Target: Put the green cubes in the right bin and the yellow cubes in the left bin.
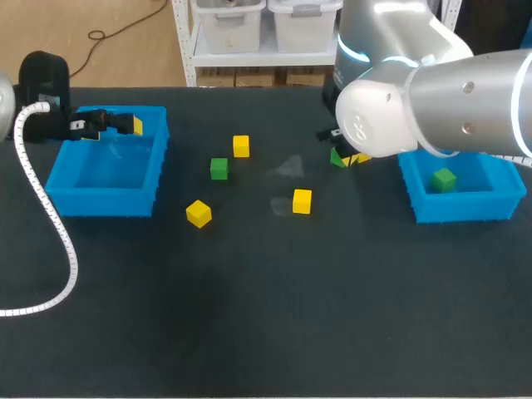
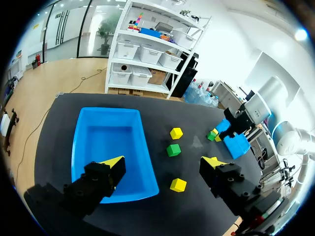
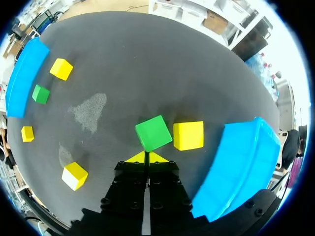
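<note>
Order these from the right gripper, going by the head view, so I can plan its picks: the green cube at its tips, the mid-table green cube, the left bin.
1. The near green cube, just ahead of the right gripper.
2. The mid-table green cube, left of centre.
3. The left bin, at the table's far left.

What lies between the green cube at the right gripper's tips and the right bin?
A yellow cube, right beside the green cube and short of the right bin. The right wrist view shows it plainly.
</note>
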Controlling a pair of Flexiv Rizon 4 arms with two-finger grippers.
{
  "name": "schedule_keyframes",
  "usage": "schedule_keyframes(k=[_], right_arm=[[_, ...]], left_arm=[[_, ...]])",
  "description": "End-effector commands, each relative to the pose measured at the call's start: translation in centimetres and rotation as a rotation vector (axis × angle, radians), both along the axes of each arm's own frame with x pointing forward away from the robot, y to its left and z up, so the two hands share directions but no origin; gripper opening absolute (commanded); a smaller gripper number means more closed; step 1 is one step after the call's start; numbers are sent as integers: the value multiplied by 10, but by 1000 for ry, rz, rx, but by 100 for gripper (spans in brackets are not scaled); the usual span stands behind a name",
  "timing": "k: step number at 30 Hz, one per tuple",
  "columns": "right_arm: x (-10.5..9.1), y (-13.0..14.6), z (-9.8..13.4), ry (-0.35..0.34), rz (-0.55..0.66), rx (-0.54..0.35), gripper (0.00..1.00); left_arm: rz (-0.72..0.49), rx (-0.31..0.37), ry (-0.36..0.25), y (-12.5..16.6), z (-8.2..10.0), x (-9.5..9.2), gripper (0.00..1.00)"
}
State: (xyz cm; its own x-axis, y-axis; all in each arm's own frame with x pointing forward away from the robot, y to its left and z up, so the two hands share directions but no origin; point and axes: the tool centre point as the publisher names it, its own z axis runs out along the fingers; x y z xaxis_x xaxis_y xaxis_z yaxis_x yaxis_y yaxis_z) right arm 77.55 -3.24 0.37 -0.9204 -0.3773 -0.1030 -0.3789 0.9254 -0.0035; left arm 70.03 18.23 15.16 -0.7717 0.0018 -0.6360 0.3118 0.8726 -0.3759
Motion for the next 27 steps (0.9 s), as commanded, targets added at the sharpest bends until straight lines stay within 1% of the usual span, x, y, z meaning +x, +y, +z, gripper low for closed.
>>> schedule_keyframes(k=[1,8,11,15,20,23,27], right_arm=[[2,-2,4,10,27,-2,100],[6,-7,7,10,27,18,100],[6,-5,14,-2,32,26,100],[7,2,28,-35,46,36,100],[6,10,40,-56,59,30,100],[6,12,36,-49,64,22,100],[3,11,23,-7,63,19,100]], left_arm=[[-7,-10,-7,2,-2,0,100],[-7,-10,-7,2,-2,0,100],[-7,-10,-7,2,-2,0,100],[-7,-10,-7,2,-2,0,100],[-7,-10,-7,2,-2,0,100],[-7,-10,-7,2,-2,0,100],[-7,-10,-7,2,-2,0,100]])
